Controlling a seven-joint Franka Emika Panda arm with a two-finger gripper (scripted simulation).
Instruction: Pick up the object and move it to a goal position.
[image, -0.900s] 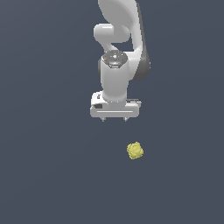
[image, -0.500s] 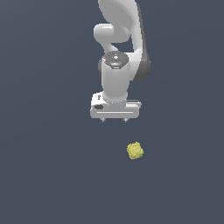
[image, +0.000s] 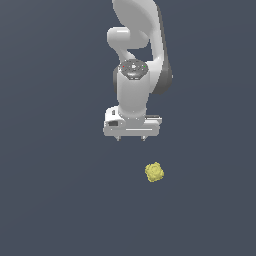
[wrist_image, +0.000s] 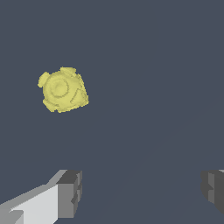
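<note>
Pale-yellow and bumpy, the object (image: 154, 172) lies by itself on the dark slate table (image: 55, 200), with nothing else near it. In the exterior view you find it lower in the picture than the tool (image: 131, 138) and offset toward the exterior view's right, clear of both fingertips and not touching either. It looks roughly as wide as it is long, a knobbly cube with a ringed facet turned up toward the wrist camera, so you need not favour any long axis when you line up the grip.

The wrist view confirms the offset: the object (wrist_image: 63, 89) sits outside the gap between the two dark finger pads (wrist_image: 70, 194), nearer to one finger than to the other, and not between them. The tool (wrist_image: 140, 189) is released, its jaws spread wide and holding nothing; the gap is far broader than the object.

The white arm (image: 137, 60) hangs above the table, wrist pointing down. Judged from this layout, your coming move turns on a sideways shift that brings the object midway between the fingers; only then does a descent make sense. The pickup is not yet begun.
</note>
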